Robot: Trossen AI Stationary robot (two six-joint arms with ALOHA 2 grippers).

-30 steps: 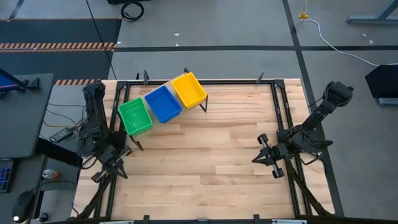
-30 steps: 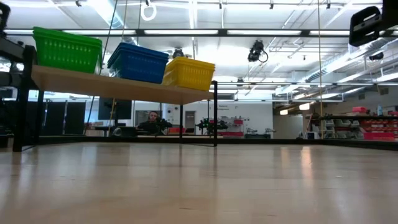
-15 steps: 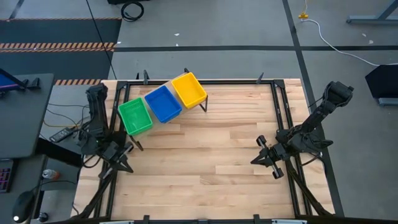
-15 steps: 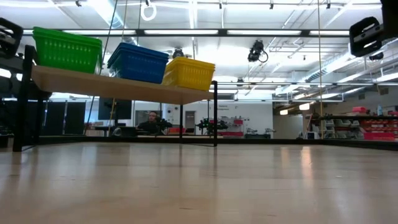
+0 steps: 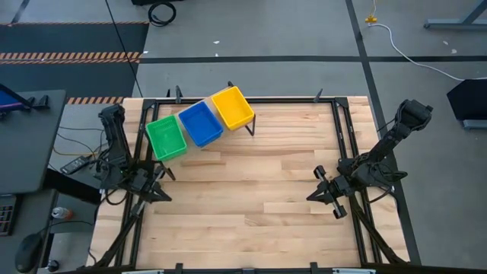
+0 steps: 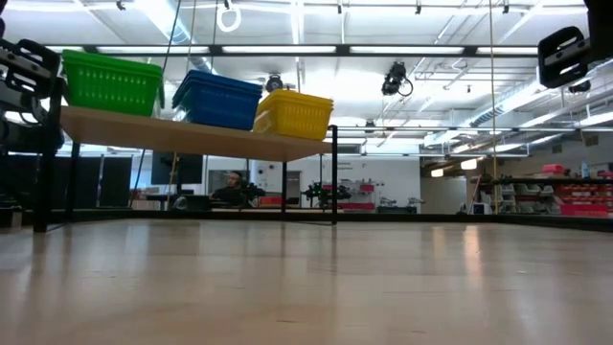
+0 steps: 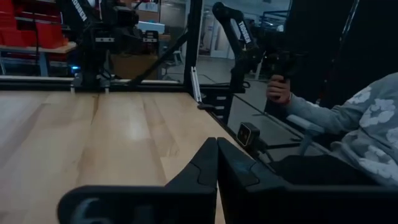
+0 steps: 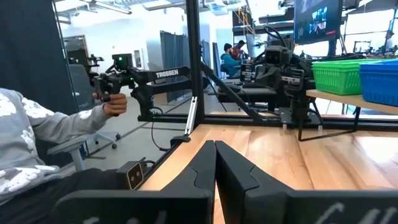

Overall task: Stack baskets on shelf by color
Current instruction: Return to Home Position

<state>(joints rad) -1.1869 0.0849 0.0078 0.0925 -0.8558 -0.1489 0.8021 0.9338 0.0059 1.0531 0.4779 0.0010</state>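
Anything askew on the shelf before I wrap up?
The shelf sits diagonal to the table edges, at the far left corner. The blue stack looks slightly twisted beside the green stack and yellow stack. Nothing spilled.

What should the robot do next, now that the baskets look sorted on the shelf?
Probably settle the left gripper into its resting pose. The green baskets, blue baskets and yellow baskets sit in a row on the shelf; the right gripper waits at the right side, and both are shut, holding nothing.
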